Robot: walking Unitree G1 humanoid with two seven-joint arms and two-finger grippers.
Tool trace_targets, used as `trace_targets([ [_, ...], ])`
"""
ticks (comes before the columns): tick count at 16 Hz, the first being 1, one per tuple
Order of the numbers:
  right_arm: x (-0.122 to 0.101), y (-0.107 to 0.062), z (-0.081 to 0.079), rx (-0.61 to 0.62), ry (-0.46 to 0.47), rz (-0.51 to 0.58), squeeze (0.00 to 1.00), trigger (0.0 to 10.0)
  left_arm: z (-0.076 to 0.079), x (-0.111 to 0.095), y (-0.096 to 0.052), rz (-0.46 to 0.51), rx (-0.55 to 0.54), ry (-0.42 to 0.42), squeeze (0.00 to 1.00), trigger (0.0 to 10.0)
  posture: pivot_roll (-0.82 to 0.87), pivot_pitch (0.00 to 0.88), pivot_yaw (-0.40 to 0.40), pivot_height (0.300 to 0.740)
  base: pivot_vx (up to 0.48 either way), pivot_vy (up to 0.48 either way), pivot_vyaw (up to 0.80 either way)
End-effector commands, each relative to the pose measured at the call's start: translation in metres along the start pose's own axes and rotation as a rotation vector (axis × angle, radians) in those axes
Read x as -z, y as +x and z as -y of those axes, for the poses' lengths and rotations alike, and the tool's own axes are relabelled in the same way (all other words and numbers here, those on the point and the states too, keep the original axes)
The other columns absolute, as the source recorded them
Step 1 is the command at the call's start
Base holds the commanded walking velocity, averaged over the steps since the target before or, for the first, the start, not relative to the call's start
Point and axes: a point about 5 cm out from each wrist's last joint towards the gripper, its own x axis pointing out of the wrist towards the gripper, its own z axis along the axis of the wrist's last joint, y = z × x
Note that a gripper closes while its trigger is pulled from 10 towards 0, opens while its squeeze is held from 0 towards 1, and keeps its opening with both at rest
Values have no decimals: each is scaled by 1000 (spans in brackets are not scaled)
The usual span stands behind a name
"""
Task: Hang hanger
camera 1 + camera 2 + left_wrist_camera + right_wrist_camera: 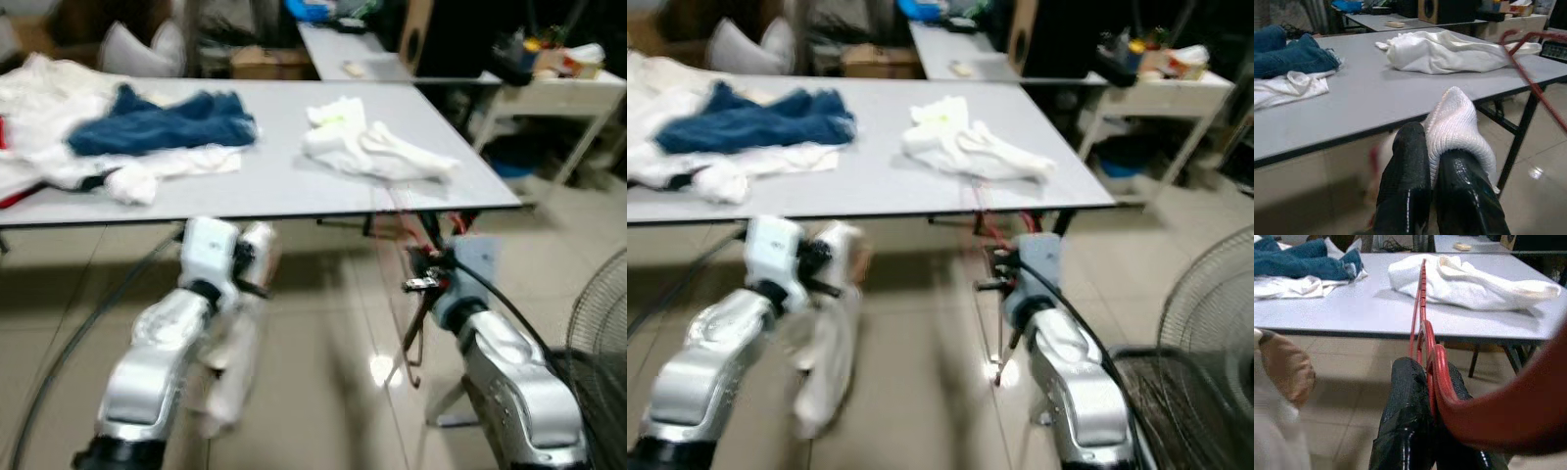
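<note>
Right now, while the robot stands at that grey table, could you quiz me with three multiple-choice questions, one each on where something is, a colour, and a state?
1. Where does the crumpled blue denim garment lie?
A. on the tiled floor
B. on the grey table
C. on the fan

2. What colour is the thin wire hanger in the right gripper?
A. red
B. green
C. black

3. What is the left gripper doing?
A. open, holding nothing
B. gripping a cup
C. shut on a white knitted cloth

Answers: 1 B, it rests on the tabletop among white clothes; 2 A, the wire between the black fingers is red; 3 C, ribbed white fabric sits pinched between its fingers.
</note>
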Motion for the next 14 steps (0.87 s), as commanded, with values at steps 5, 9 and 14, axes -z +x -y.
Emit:
trace_targets([
  [5, -3, -4, 10, 36, -25, 17, 0, 10000, 12, -6, 3, 32, 47, -2, 0, 10000, -114, 0, -32, 740, 352, 0, 0],
  [9, -3, -3, 9, 32, -24, 15, 0, 10000, 12, -6, 3, 30, 54, 1, 0, 10000, -114, 0, -28, 740, 351, 0, 0],
  [14, -6, -2, 9, 23, -32, 31, 0, 10000, 12, -9, 5, 39, 58, 4, 0, 10000, -112, 0, -30, 740, 352, 0, -95],
])
